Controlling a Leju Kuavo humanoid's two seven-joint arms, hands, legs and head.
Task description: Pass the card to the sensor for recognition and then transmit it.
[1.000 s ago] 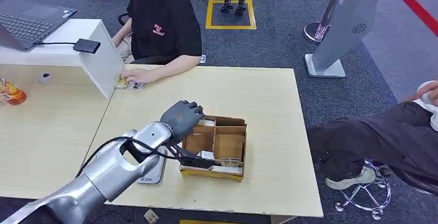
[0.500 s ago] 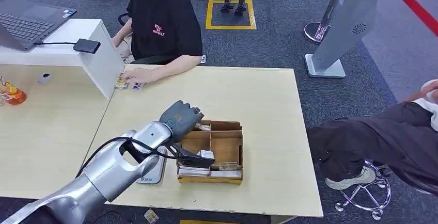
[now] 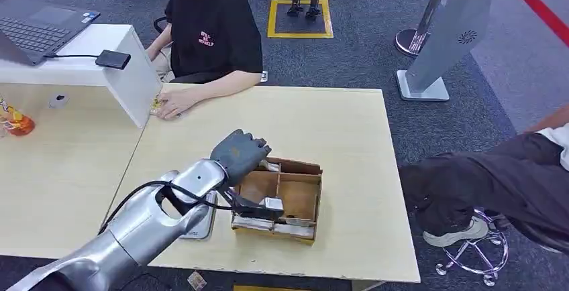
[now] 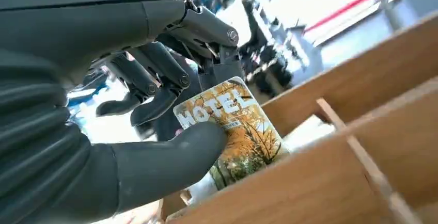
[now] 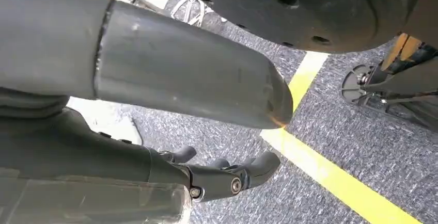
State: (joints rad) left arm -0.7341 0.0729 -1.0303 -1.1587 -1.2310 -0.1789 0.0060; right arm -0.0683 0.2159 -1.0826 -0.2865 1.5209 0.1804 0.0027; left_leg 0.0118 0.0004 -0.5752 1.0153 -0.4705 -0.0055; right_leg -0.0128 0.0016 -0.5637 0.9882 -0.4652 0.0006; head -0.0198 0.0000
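Left hand (image 3: 240, 151) pinches a "HOTEL" card (image 4: 232, 128) between thumb and fingers, at the 11 o'clock corner of the divided cardboard box (image 3: 298, 197) on the tabletop (image 3: 335, 123). Right hand (image 5: 227, 175) hangs over grey carpet, fingers apart, holding nothing. A seated person's hand (image 3: 176, 102) rests at the tabletop's 11 o'clock edge.
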